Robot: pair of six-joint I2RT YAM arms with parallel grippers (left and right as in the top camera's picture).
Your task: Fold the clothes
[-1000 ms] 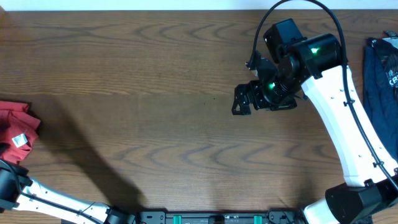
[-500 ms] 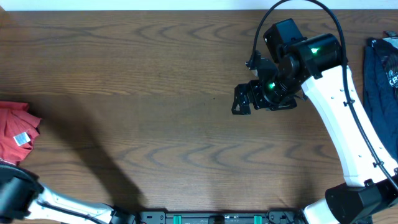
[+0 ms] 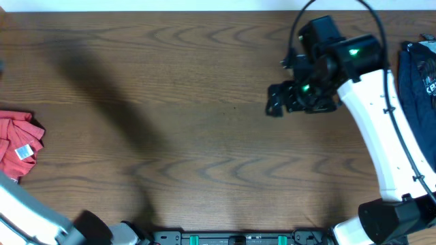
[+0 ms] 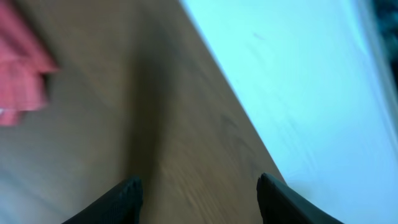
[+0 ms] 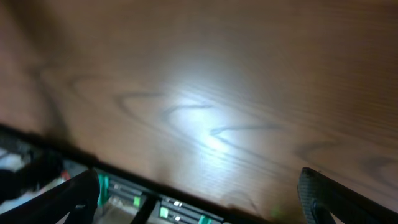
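T-shirt [image 3: 17, 141], coral-red, bunched in a heap.
My left end effector [image 4: 202, 202] hangs spread and empty, the T-shirt ahead to its left, white label [image 3: 24, 152] up; my right end effector [image 3: 276, 107] gapes above the table [image 3: 170, 102], navy shirt [image 3: 419, 82] off to its right.

right arm [image 3: 373, 133]: white shell, green lights [image 3: 353, 52] | black cable [image 3: 397, 129] | right gripper [image 3: 275, 108]: black
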